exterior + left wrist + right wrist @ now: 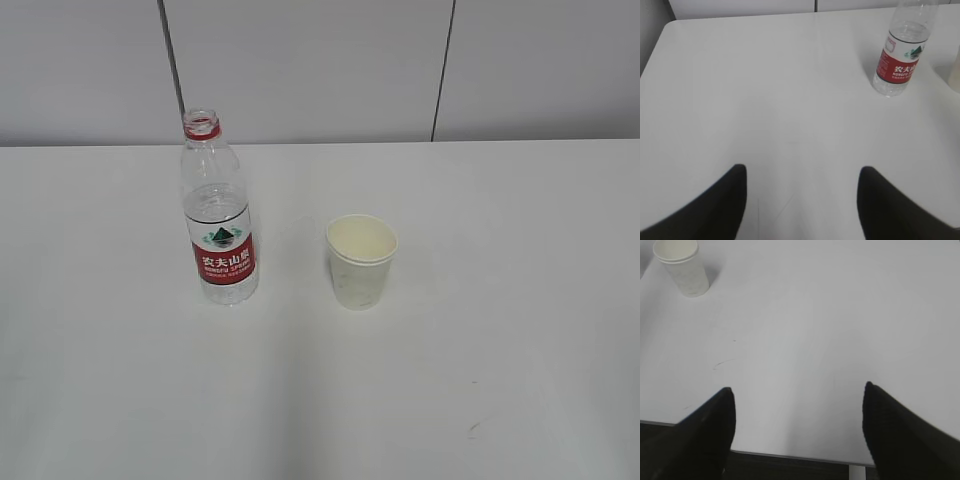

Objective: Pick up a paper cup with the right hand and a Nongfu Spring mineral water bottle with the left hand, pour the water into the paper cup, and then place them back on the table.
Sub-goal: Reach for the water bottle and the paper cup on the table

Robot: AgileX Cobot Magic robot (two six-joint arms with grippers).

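The Nongfu Spring bottle stands upright and uncapped on the white table, left of centre. It also shows in the left wrist view at the top right. The paper cup stands upright to the bottle's right, apart from it. It shows in the right wrist view at the top left. My left gripper is open and empty, far short of the bottle. My right gripper is open and empty over the table's near edge, far from the cup. Neither arm shows in the exterior view.
A grey panelled wall runs behind the table. The table's near edge lies under my right gripper. Its left edge and rounded corner show in the left wrist view. Faint scuff marks lie on the tabletop.
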